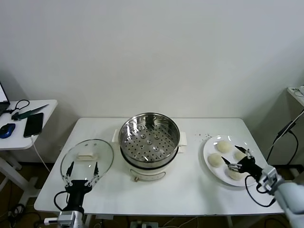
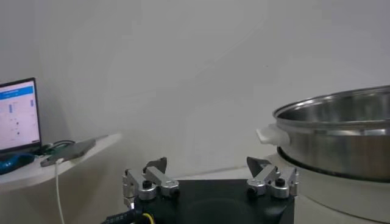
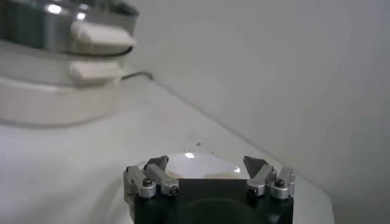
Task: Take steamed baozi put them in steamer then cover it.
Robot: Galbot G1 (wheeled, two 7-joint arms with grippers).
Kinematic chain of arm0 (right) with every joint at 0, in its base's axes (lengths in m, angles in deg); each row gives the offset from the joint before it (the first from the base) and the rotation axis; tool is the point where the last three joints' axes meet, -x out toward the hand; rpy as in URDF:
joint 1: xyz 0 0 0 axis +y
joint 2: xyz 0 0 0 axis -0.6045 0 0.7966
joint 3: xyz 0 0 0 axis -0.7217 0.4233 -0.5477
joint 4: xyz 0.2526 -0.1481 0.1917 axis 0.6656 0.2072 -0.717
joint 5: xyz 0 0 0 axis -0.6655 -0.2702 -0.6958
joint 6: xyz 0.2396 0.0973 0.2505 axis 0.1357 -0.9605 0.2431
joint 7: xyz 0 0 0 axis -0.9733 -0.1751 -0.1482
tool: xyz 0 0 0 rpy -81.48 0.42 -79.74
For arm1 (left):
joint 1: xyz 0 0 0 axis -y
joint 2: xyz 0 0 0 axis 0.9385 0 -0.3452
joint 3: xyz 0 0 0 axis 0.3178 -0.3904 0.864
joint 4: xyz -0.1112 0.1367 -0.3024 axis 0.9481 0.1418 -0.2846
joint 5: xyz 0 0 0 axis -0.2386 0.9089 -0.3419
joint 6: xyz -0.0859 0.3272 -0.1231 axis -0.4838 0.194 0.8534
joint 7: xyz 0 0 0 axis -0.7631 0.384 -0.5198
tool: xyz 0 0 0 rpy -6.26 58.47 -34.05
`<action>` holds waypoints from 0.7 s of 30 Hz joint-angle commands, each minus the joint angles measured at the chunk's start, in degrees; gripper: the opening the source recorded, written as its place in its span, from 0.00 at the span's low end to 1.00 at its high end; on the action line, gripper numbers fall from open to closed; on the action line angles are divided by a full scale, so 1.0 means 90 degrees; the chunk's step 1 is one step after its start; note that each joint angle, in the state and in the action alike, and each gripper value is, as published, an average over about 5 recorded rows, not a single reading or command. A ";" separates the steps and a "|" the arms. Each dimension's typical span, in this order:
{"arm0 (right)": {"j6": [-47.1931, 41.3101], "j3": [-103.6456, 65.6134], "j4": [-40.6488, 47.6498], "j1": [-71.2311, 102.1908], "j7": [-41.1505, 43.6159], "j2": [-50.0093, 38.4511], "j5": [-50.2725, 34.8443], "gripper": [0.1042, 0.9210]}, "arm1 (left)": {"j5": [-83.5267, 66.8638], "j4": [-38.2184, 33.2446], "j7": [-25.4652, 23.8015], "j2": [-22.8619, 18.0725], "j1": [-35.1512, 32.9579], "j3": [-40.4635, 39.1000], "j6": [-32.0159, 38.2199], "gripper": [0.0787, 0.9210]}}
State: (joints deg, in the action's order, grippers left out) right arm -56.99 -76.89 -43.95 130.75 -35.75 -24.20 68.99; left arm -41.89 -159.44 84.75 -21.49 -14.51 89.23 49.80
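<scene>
The steamer, a shiny perforated basket on a cream pot base, stands mid-table and holds nothing; in the left wrist view the steamer fills one side. Several cream-white baozi lie on a white plate at the right. My right gripper hovers open over the plate among the buns, holding nothing; its wrist view shows the gripper with the plate between its fingers. The glass cover lies flat at the left. My left gripper is open at the cover's near edge; the gripper holds nothing.
A side table at the far left carries a phone, a mouse and cables; a laptop shows there too. Another table's corner sits far right. Bare white tabletop lies in front of the steamer.
</scene>
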 commanded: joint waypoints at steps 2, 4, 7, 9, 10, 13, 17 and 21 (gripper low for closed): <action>0.0046 0.1522 0.1364 -0.2406 0.2270 -0.1306 0.1502 0.88 | -0.0028 0.0042 0.0020 0.0024 0.0003 -0.0016 0.0011 0.88; 0.0332 0.2361 0.1867 -0.3360 0.2601 -0.1286 0.1972 0.88 | -0.0039 0.0052 0.0027 0.0041 0.0002 -0.0017 0.0007 0.88; 0.0619 0.3861 0.2614 -0.4776 0.3007 -0.1159 0.2345 0.88 | -0.0049 0.0060 0.0038 0.0073 0.0007 0.0000 -0.0014 0.88; 0.0773 0.4862 0.3087 -0.5645 0.3219 -0.0974 0.2537 0.88 | -0.0059 0.0068 0.0041 0.0092 0.0012 0.0017 -0.0031 0.88; 0.0858 0.5288 0.3312 -0.6018 0.3280 -0.0847 0.2626 0.88 | -0.0063 0.0077 0.0042 0.0099 0.0016 0.0025 -0.0036 0.88; 0.1039 0.6258 0.3922 -0.6864 0.3389 -0.0350 0.2804 0.88 | -0.0071 0.0109 0.0046 0.0110 0.0031 0.0045 -0.0052 0.88; 0.1140 0.6816 0.4663 -0.7356 0.3426 0.0398 0.2906 0.88 | -0.0073 0.0133 0.0055 0.0114 0.0053 0.0063 -0.0086 0.88; 0.1206 0.7120 0.5327 -0.7572 0.3420 0.1040 0.2971 0.88 | -0.0071 0.0119 0.0057 0.0117 0.0078 0.0086 -0.0136 0.88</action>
State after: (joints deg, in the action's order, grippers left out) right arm -48.00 -26.43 -7.25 75.68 -9.74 -20.25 91.82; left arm -42.47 -158.44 85.27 -20.51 -13.75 90.03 48.74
